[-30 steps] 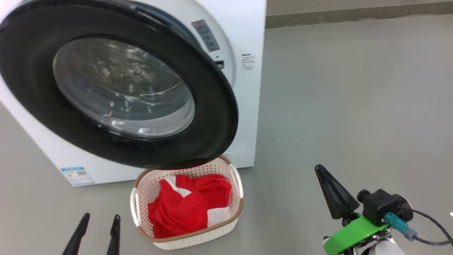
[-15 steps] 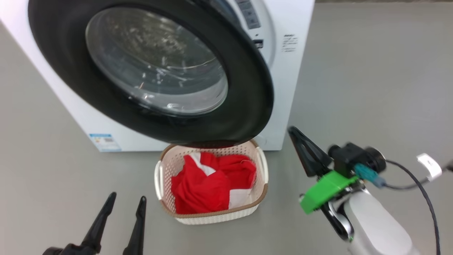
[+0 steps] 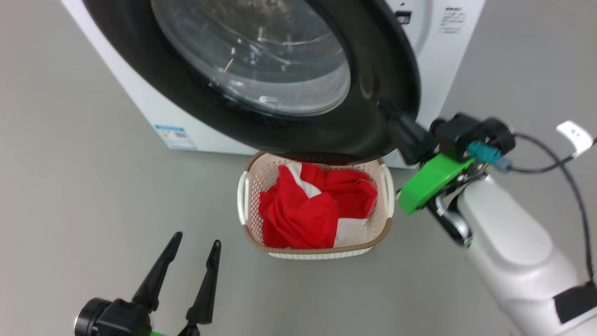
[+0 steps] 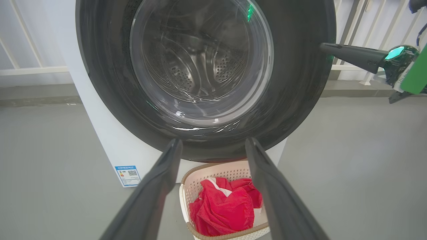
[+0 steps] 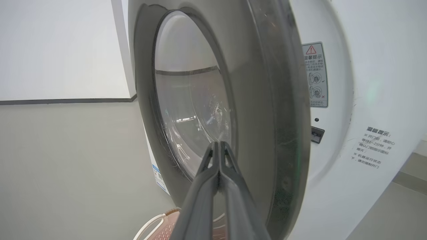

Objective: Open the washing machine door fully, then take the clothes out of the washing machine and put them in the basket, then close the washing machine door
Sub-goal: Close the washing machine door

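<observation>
Pincers: your right pincer (image 3: 385,107) is pressed together and empty, its tip at the outer rim of the washing machine door (image 3: 364,70), which stands ajar. Your left pincer (image 3: 196,240) is spread, holding nothing. Between them on the floor sits the basket (image 3: 317,250), holding the clothes (image 3: 298,214).

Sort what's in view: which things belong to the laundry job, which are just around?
Job: washing machine door, washing machine, clothes, basket, right gripper (shut, by the door rim), left gripper (open).
Not part: floor, white railing.
</observation>
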Motion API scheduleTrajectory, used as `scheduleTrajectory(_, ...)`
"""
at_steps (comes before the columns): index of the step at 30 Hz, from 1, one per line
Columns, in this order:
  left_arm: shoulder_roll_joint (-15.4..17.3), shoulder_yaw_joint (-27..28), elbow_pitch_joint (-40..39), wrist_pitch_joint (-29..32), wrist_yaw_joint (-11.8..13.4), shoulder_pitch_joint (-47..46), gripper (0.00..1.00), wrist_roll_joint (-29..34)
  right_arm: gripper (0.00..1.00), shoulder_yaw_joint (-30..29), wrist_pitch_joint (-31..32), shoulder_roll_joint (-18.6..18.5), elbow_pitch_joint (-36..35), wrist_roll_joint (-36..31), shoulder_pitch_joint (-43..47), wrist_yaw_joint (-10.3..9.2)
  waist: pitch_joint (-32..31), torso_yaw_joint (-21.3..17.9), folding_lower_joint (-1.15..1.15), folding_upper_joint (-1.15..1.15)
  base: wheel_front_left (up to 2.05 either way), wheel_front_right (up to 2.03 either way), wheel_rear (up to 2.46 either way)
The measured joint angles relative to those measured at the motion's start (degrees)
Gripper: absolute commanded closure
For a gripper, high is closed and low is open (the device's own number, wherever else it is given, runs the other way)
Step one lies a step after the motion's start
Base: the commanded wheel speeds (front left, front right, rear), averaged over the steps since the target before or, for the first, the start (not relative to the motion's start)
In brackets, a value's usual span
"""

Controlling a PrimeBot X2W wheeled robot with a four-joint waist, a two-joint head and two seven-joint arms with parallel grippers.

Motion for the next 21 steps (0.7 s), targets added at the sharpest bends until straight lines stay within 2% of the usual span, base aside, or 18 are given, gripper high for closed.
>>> scheduleTrajectory(21,-0.57,-4.88,1.48,0.00,0.00,-6.16,0.00,-0.67,1.00,-0.62,0.00,-6.22,6.90,-0.02,-18.34,0.35,9.46,5.55,0.00,0.00,0.00,0.00,0.00)
